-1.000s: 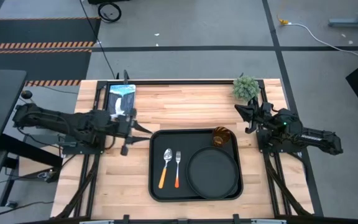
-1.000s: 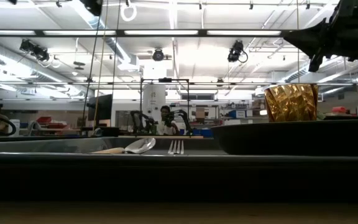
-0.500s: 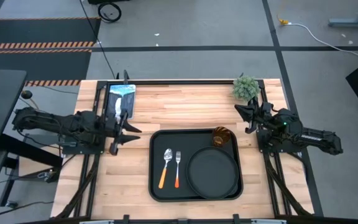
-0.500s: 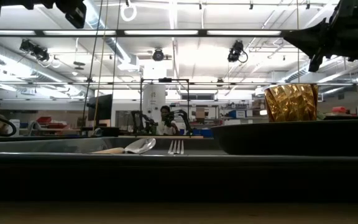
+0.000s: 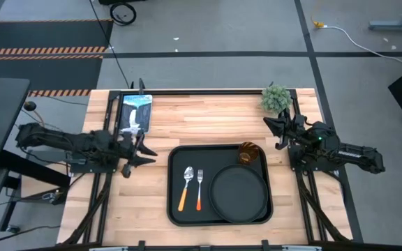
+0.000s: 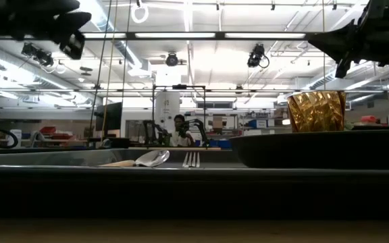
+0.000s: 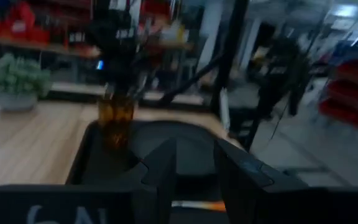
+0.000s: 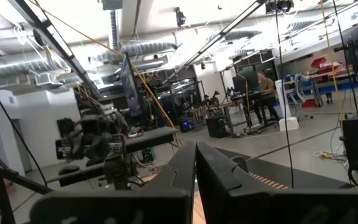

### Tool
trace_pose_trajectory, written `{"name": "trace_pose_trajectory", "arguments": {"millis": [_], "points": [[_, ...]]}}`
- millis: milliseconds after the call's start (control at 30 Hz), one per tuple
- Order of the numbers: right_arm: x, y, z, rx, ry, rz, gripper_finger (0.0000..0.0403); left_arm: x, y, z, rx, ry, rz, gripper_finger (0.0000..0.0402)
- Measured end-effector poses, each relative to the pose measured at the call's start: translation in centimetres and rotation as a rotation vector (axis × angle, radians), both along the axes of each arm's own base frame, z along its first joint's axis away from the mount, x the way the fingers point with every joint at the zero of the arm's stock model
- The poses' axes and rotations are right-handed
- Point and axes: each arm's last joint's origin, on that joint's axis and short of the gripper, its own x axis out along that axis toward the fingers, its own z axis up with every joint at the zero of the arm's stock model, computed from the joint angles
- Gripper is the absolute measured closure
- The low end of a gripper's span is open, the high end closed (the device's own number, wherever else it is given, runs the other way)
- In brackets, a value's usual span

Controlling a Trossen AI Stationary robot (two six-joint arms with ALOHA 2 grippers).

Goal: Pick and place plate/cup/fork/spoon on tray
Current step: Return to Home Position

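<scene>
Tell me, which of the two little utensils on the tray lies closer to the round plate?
The fork, with the red-orange handle; the spoon lies on its far side from the plate.

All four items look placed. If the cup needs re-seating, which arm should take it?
Right. The cup stands in the tray's far right corner, close to the right gripper. The left gripper hangs off the tray's left edge, over the bare table.

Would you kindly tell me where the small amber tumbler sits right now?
In the high view, the small translucent amber tumbler stands in the far right corner of the large black rectangular tray, just beyond the round matte black plate.
</scene>
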Motion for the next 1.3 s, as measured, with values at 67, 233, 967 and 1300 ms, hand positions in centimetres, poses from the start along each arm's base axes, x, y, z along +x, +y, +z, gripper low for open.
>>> {"name": "trace_pose_trajectory", "arguments": {"millis": [67, 233, 967, 1300], "points": [[0.0, 0.0, 0.0, 0.000, 0.000, 0.000, 0.0383, -0.6, 0.1, -1.8, -0.016, -0.040, -0.025, 0.0285], [0.0, 0.0, 0.0, 0.000, 0.000, 0.000, 0.0382, -2.0, 0.3, -4.3, -0.087, -0.086, -0.114, 0.0285], [0.0, 0.0, 0.1, -0.003, -0.013, 0.000, 0.0385, -3.4, 0.3, -5.1, 0.009, -0.057, -0.170, 0.0285], [0.0, 0.0, 0.1, -0.003, -0.013, 0.000, 0.0385, -3.4, 0.3, -5.1, 0.000, -0.052, -0.175, 0.0285]]}}
